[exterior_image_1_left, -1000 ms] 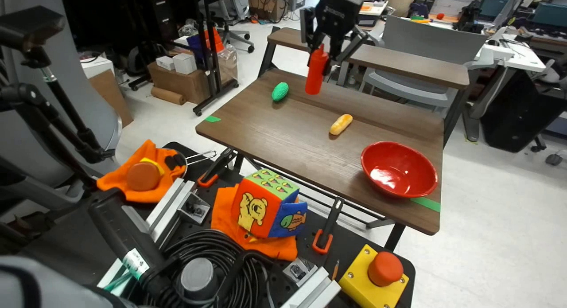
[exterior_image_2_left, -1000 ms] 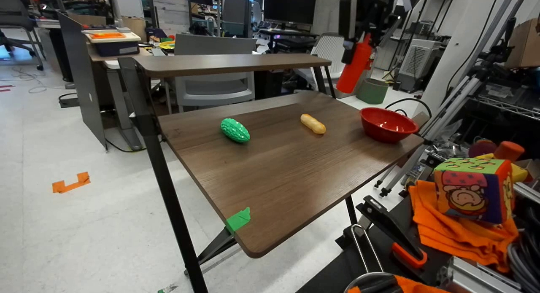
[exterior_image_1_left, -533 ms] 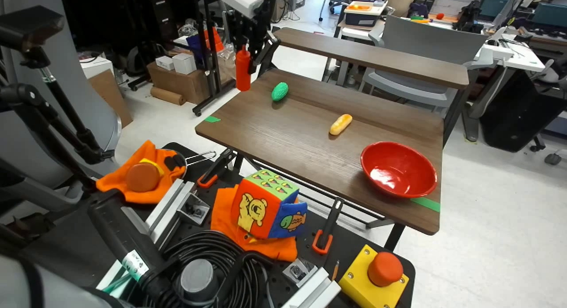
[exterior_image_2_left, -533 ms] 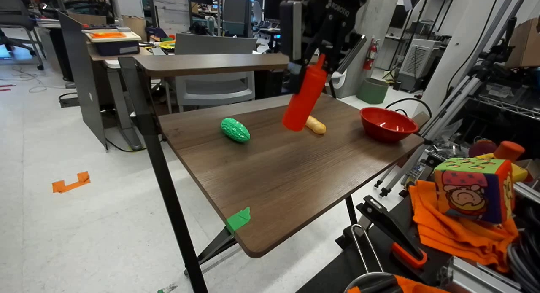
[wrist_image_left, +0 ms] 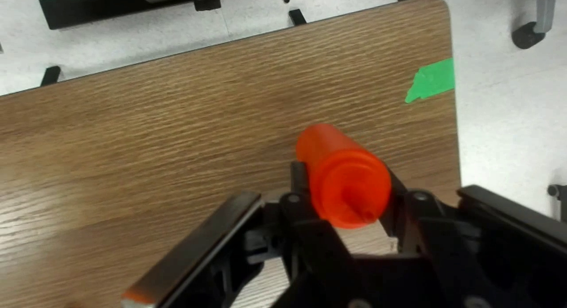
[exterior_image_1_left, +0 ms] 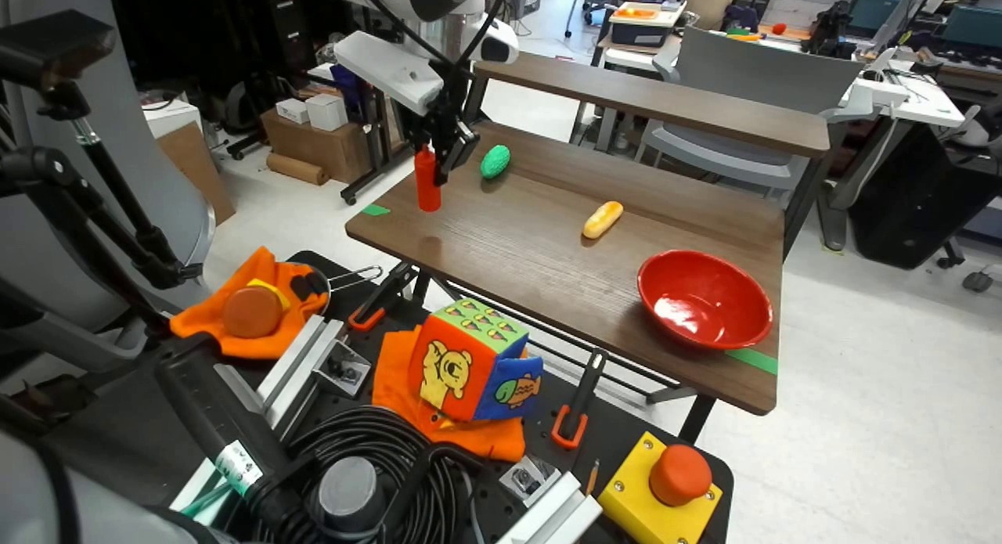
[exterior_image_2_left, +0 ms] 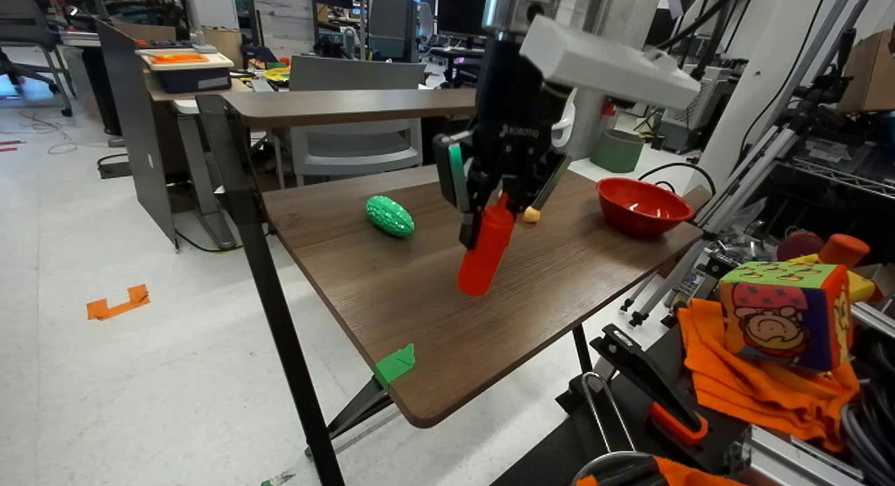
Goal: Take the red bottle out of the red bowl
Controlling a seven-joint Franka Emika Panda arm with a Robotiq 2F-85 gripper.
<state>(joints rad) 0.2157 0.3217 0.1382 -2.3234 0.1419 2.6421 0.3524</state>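
The red bottle (exterior_image_1_left: 428, 193) hangs above the near-left part of the table in an exterior view; it also shows in an exterior view (exterior_image_2_left: 481, 266), slightly tilted, and in the wrist view (wrist_image_left: 322, 144) with its nozzle toward the camera. My gripper (exterior_image_1_left: 435, 170) is shut around the bottle's upper body; the fingers also show in an exterior view (exterior_image_2_left: 493, 224) and press both sides in the wrist view (wrist_image_left: 346, 184). The bottle's base is a little above the tabletop. The red bowl (exterior_image_1_left: 704, 293) sits on the table's far end from the bottle, also visible in an exterior view (exterior_image_2_left: 640, 208), with nothing in it.
A green bumpy toy (exterior_image_1_left: 495, 162) and a bread-like toy (exterior_image_1_left: 603, 220) lie on the wooden table (exterior_image_1_left: 517, 239). A raised shelf (exterior_image_1_left: 665, 102) runs along one side. Green tape (wrist_image_left: 432, 79) marks a corner. A black cart with a soft cube (exterior_image_1_left: 473, 360) stands beside the table.
My gripper carried the bottle across the table away from the bowl, past the green toy, and has since lowered it toward the tabletop. Bowl and toys have not moved.
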